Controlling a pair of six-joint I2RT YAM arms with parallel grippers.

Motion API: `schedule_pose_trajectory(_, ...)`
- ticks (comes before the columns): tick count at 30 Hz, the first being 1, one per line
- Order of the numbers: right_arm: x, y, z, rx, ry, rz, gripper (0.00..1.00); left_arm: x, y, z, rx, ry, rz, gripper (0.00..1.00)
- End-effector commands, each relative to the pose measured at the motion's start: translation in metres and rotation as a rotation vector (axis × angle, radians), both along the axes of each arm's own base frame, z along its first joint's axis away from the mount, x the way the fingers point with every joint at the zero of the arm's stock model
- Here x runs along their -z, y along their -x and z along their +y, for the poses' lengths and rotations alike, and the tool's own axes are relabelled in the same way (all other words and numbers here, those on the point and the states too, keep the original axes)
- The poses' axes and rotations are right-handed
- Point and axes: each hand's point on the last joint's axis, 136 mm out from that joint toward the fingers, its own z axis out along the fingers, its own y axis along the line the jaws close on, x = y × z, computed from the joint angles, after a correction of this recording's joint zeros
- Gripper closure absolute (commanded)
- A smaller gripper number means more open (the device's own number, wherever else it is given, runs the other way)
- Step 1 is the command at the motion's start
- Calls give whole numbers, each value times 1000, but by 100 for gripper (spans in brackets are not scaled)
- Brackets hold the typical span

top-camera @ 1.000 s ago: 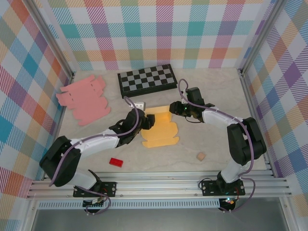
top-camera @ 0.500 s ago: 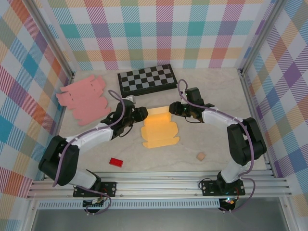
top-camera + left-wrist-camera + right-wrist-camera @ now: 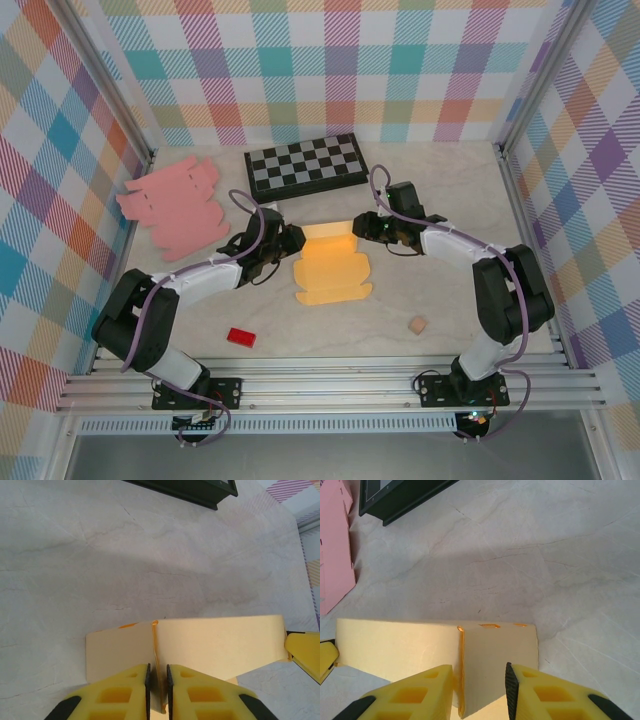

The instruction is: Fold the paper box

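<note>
Orange paper box (image 3: 333, 268) lies at mid-counter (image 3: 450, 290) as an unfolded blank: main panels flat, rear flap raised on edge. Nothing sits on or in it. Left pincer (image 3: 296, 239) is at the flap's left rear corner. In its wrist view the yellow fingers (image 3: 125, 692) are drawn nearly together, with the flap's creased edge in the slit between them, but we record it as not yet clenched on the box. Right pincer (image 3: 362, 228) is at the right rear corner. Its jaws stand part open astride the flap's end panel, and we cannot tell whether the pads touch the paper. Also noted: pink blank (image 3: 175, 208) far left, checkerboard (image 3: 305, 165) at the back, red block (image 3: 240, 337) and small wooden cube (image 3: 417, 325) nearer us.
</note>
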Motion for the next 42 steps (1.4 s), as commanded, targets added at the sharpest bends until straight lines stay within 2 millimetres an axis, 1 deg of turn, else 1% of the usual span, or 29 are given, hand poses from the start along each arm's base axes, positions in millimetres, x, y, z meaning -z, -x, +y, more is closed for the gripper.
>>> schedule_pose_trajectory(1,7,6,-8,18,53,32,65,20,6,5,-7,-39,48,83)
schedule_pose_trajectory(2,7,6,-8,21,56,32,65,18,5,6,-7,-46,46,82)
schedule_pose_trajectory(3,7,5,-9,26,59,33,65,15,5,8,-10,-60,46,78)
schedule_pose_trajectory(5,8,5,-9,31,62,37,65,6,5,11,-14,-80,39,75)
schedule_pose_trajectory(6,8,5,-10,35,65,38,65,2,8,14,-14,-95,41,72)
schedule_pose_trajectory(7,8,5,-9,37,67,37,65,-2,10,17,-19,-108,45,64)
schedule_pose_trajectory(9,9,6,-10,47,73,42,65,-8,18,28,-40,-142,69,59)
schedule_pose_trajectory(10,9,6,-10,49,77,43,65,-7,25,34,-51,-161,93,57)
schedule_pose_trajectory(11,10,6,-11,54,79,46,65,-7,31,39,-58,-166,104,56)
schedule_pose_trajectory(13,10,6,-11,62,81,48,65,-4,49,44,-50,-146,130,56)
schedule_pose_trajectory(16,10,5,-12,74,85,50,65,11,78,45,-23,-92,178,55)
schedule_pose_trajectory(19,10,4,-14,92,97,55,65,28,107,37,4,-35,211,49)
schedule_pose_trajectory(22,12,3,-16,108,104,65,65,46,123,30,18,-3,232,43)
schedule_pose_trajectory(26,12,3,-15,115,101,69,65,58,122,26,-10,62,238,42)
schedule_pose_trajectory(29,12,4,-15,112,100,72,65,60,118,21,-6,62,232,42)
schedule_pose_trajectory(32,11,4,-15,111,105,67,65,57,105,18,-12,37,188,42)
schedule_pose_trajectory(34,10,5,-15,110,106,68,65,52,94,12,-7,21,160,43)
schedule_pose_trajectory(36,10,5,-16,109,105,68,65,52,85,6,2,5,150,44)
schedule_pose_trajectory(38,10,6,-15,105,106,67,65,54,78,1,10,-9,148,48)
schedule_pose_trajectory(42,9,7,-16,104,104,68,65,65,68,-12,30,-14,170,63)
